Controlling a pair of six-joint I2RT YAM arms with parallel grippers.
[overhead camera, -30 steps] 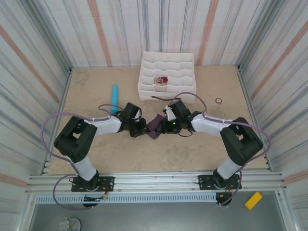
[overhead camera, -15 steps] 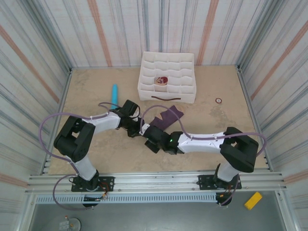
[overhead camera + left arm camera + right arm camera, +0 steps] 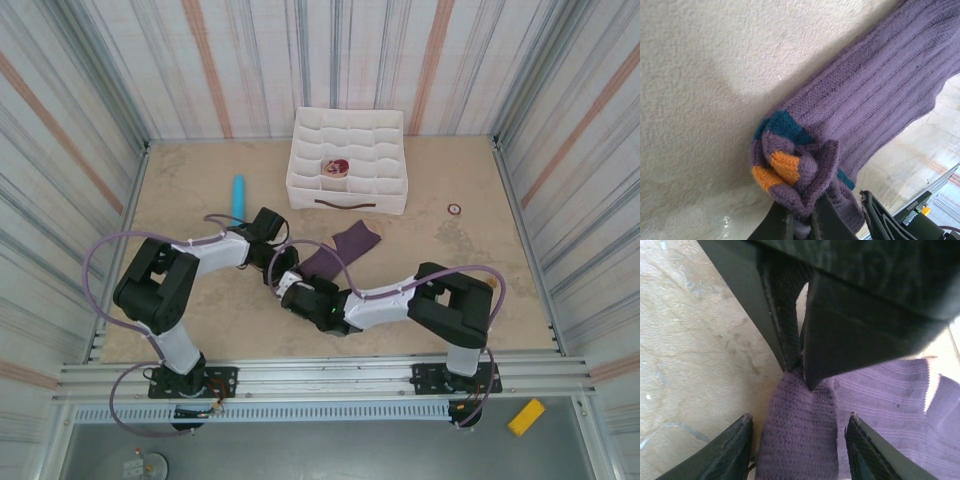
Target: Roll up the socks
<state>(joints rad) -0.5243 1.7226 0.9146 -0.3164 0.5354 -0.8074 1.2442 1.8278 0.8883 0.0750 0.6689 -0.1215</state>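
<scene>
The dark purple sock [image 3: 347,244] lies flat on the table and stretches toward the back right. Its near end, with orange and teal stripes [image 3: 782,167], is bunched up. My left gripper [image 3: 802,216] is shut on that bunched end [image 3: 277,265]. My right gripper [image 3: 797,426] is open, with one finger on each side of the same sock end [image 3: 800,440], just in front of the left gripper's pinched fingers [image 3: 790,315]. In the top view the right gripper [image 3: 291,287] sits right next to the left one. The beige and maroon sock [image 3: 335,168] lies rolled in a compartment of the white box.
The white divided organizer box [image 3: 300,180] stands at the back centre. A light-blue cylinder [image 3: 238,197] lies at the back left. A small ring [image 3: 454,209] rests at the right. The right arm's forearm [image 3: 385,300] stretches across the table's near middle.
My right arm has turned sharply and moved a little to the left, bringing its gripper up to the left gripper's end. The sock now lies spread out toward the back right.
</scene>
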